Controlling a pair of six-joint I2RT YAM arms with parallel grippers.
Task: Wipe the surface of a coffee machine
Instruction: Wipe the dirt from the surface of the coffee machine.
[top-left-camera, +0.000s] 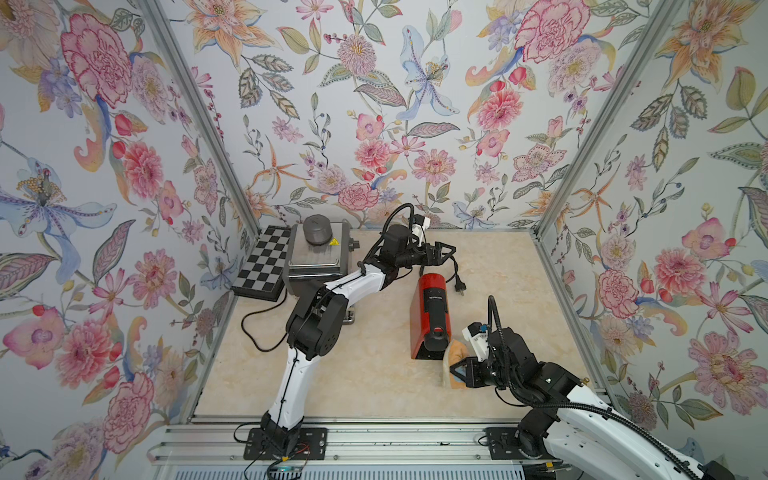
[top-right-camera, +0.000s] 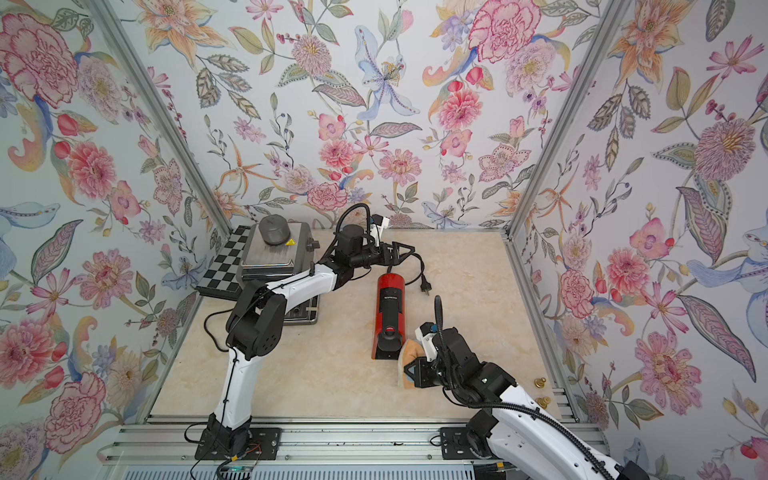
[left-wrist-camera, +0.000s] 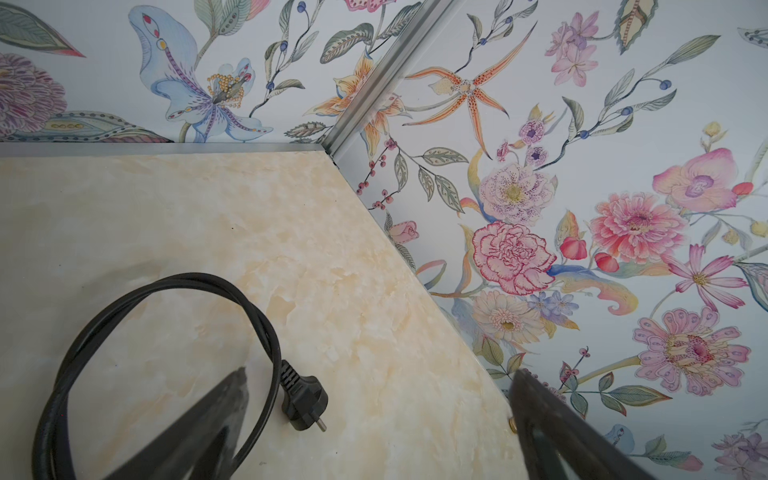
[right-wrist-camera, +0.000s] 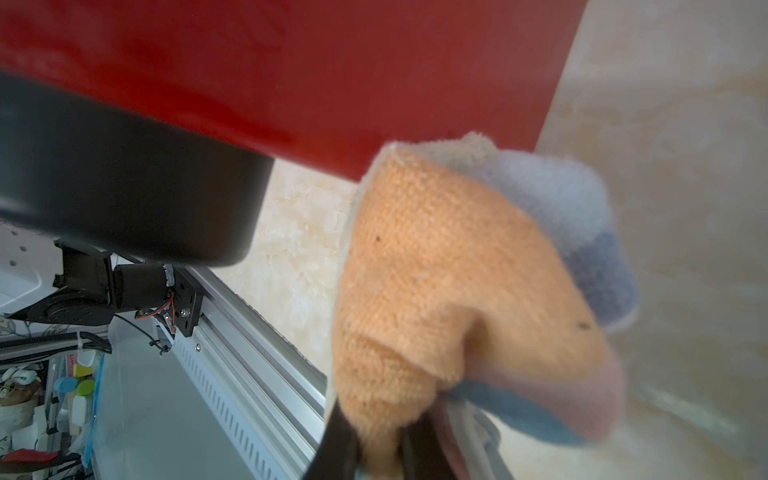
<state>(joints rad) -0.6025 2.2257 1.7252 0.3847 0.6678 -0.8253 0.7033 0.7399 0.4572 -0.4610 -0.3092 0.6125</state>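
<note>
So, right end effector (top-left-camera: 456, 370) pinching cloth (top-left-camera: 455, 352) at coffee machine (top-left-camera: 430, 299) 5 o'clock; press evenly, stroke toward 12; left end effector (top-left-camera: 449, 250) spread

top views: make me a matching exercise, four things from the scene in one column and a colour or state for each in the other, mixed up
Column one:
1. coffee machine
2. cloth
3. plug
4. chessboard

Column two:
a. lying loose, plugged into nothing
b. black and white squares
c. red body
d. pinched in the right gripper

Pairs: 1-c, 2-d, 3-a, 4-b
</note>
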